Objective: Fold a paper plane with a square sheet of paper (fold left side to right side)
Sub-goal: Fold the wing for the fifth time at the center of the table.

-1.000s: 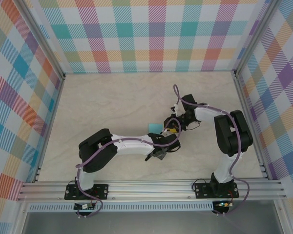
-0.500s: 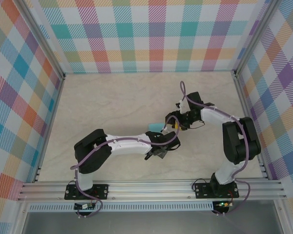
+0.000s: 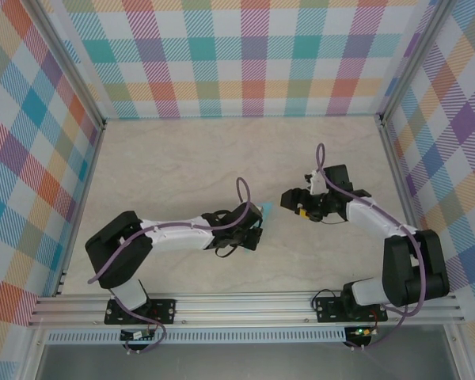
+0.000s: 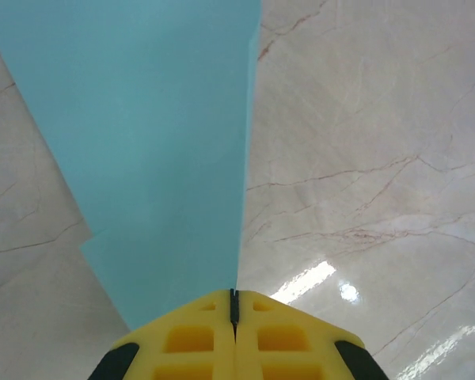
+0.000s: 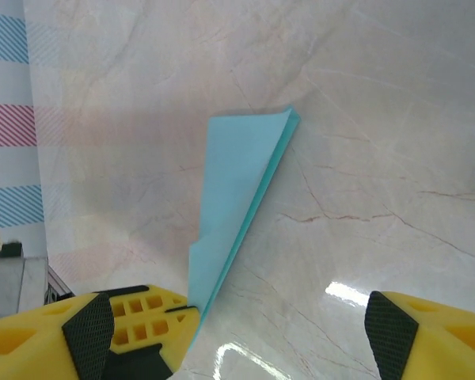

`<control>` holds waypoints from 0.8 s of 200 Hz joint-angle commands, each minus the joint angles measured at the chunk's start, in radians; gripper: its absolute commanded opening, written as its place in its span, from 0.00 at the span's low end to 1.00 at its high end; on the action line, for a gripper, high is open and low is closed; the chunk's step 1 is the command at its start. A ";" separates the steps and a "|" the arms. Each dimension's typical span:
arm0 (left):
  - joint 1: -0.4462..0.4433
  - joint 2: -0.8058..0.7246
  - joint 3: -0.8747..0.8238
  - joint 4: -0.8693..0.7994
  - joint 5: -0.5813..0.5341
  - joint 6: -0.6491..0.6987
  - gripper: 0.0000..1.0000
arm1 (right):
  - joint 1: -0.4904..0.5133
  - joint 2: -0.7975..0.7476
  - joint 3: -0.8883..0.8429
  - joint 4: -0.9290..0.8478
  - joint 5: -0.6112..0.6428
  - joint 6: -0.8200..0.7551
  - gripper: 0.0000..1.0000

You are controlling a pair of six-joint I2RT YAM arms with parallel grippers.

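Note:
The square sheet of paper is folded into a slim, light turquoise paper plane. My left gripper is shut on its near end. In the left wrist view the paper plane rises from the closed yellow fingertips, and the left gripper grips its right-hand folded edge. The right gripper stands open just right of the paper, apart from it. In the right wrist view the paper plane stands on edge in front of the open right gripper. Its lower end goes into the left gripper's fingertips.
The marble-patterned table is bare around the arms. Plaid walls close off the back and both sides. An aluminium rail with both arm bases runs along the near edge.
The right gripper has opened, let go of the paper and drawn back to the right. The left arm has swung its elbow leftward and still grips the paper.

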 commanded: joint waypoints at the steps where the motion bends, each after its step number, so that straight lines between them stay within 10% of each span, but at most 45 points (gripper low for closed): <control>1: 0.021 -0.029 -0.053 0.181 0.115 -0.083 0.00 | 0.007 -0.018 -0.042 0.068 -0.027 0.019 0.84; 160: 0.172 -0.008 -0.341 0.741 0.268 -0.413 0.00 | 0.199 0.135 -0.115 0.417 0.052 0.200 0.62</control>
